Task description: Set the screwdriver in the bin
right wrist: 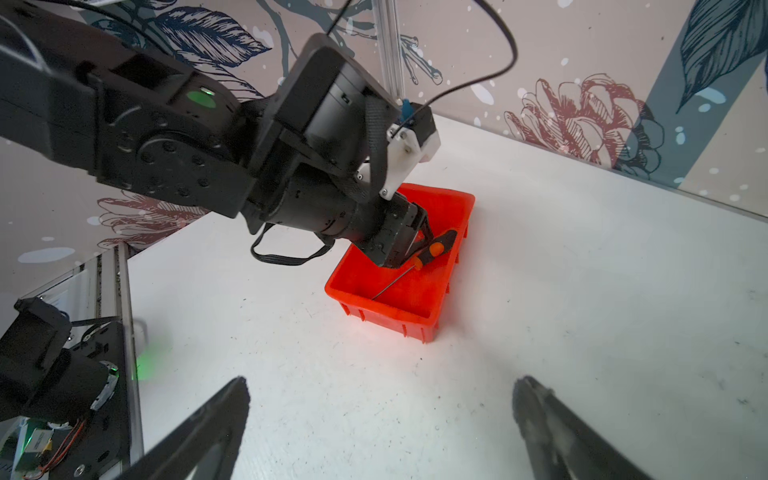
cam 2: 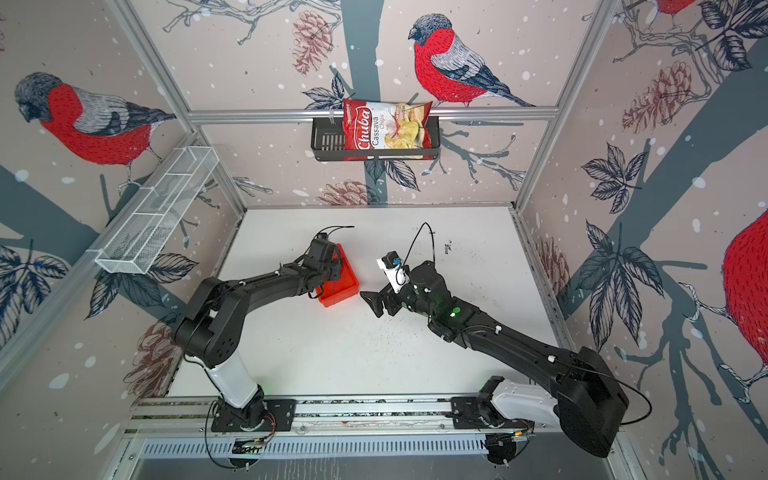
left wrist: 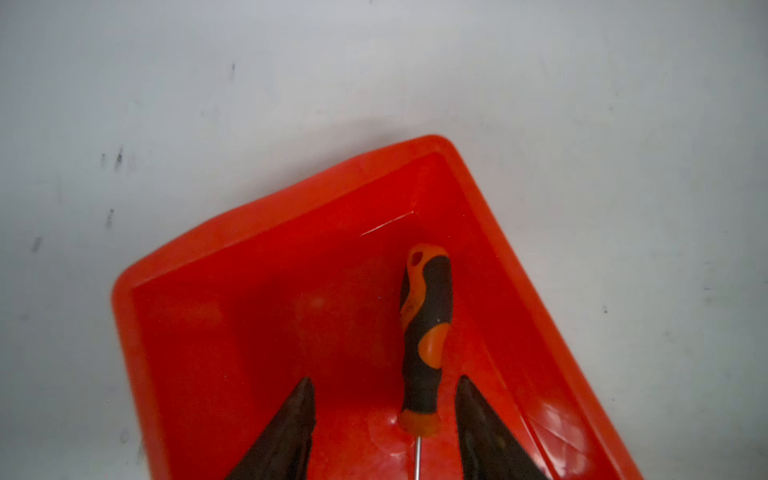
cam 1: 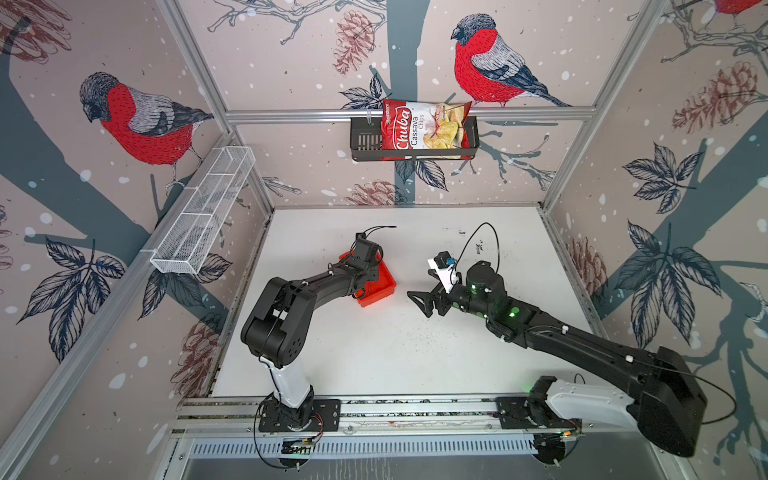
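Note:
The screwdriver point(left wrist: 426, 332), black and orange in the handle with a thin shaft, lies inside the red bin point(left wrist: 291, 208). My left gripper point(left wrist: 385, 379) hangs over the bin, open. Its fingers point(left wrist: 299, 415) stand on either side of the handle with a gap on both sides. The right wrist view shows the screwdriver point(right wrist: 432, 251) sloping in the bin point(right wrist: 386, 316) under the left gripper point(right wrist: 424, 245). In both top views the left wrist covers the screwdriver and part of the bin point(cam 1: 376, 291) point(cam 2: 345, 286). My right gripper point(right wrist: 382, 380) point(cam 1: 419, 301) is open and holds nothing, low over the white table just right of the bin.
A black slotted basket point(cam 1: 365, 141) on the back wall holds a chips bag point(cam 1: 424, 126). A long white wire-mesh basket point(cam 1: 203, 216) hangs on the left wall. The aluminium rail point(cam 1: 415, 405) with both arm bases runs along the table's front edge.

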Available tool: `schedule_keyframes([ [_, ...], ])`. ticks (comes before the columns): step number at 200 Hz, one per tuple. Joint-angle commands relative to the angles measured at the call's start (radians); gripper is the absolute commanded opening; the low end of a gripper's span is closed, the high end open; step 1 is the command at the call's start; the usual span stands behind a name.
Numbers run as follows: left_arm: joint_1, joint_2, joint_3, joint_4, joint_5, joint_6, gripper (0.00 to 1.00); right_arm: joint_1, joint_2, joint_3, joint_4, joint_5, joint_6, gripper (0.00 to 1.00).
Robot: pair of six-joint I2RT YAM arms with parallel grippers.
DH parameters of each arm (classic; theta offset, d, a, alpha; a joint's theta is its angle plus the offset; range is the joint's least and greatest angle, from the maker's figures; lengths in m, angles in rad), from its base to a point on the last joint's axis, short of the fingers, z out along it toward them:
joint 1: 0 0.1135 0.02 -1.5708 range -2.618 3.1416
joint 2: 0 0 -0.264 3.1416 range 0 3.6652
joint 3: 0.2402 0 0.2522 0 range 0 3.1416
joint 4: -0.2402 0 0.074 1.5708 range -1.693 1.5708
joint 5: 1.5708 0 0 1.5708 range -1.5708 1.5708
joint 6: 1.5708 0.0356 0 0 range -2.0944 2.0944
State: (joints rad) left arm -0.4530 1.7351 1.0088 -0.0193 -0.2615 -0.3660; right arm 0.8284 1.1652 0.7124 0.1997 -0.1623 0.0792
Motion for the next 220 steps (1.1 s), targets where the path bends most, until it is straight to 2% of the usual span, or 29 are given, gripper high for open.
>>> schedule_keyframes([
  [1, 0.0, -0.057, -0.006, 0.055, 0.005, 0.017, 0.64, -0.032, -0.027, -0.018, 0.003, 0.076, 0.016, 1.0],
  [20, 0.001, -0.111, -0.038, 0.101, -0.002, 0.039, 0.78, -0.097, -0.051, -0.044, 0.063, 0.107, 0.061, 1.0],
  [30, 0.001, -0.144, -0.065, 0.15, -0.013, 0.068, 0.91, -0.136, -0.059, -0.044, 0.077, 0.107, 0.074, 1.0],
  [42, 0.0, -0.186, -0.117, 0.238, -0.057, 0.105, 0.97, -0.188, -0.068, -0.053, 0.1, 0.111, 0.092, 1.0],
  [72, 0.022, -0.298, -0.25, 0.44, -0.18, 0.201, 0.97, -0.29, -0.09, -0.109, 0.176, 0.171, 0.081, 1.0],
  [119, 0.118, -0.491, -0.515, 0.708, -0.259, 0.347, 0.97, -0.481, -0.09, -0.221, 0.346, 0.292, 0.097, 1.0],
  [145, 0.164, -0.535, -0.616, 0.815, -0.289, 0.414, 0.97, -0.56, -0.078, -0.338, 0.525, 0.393, 0.06, 1.0],
  [173, 0.186, -0.543, -0.724, 0.929, -0.33, 0.463, 0.98, -0.606, -0.035, -0.383, 0.572, 0.503, -0.011, 1.0],
  [199, 0.219, -0.554, -0.839, 1.079, -0.316, 0.493, 0.99, -0.669, 0.023, -0.442, 0.694, 0.539, -0.031, 1.0],
  [220, 0.278, -0.537, -0.891, 1.163, -0.221, 0.46, 0.99, -0.73, 0.083, -0.496, 0.826, 0.507, 0.021, 1.0],
])
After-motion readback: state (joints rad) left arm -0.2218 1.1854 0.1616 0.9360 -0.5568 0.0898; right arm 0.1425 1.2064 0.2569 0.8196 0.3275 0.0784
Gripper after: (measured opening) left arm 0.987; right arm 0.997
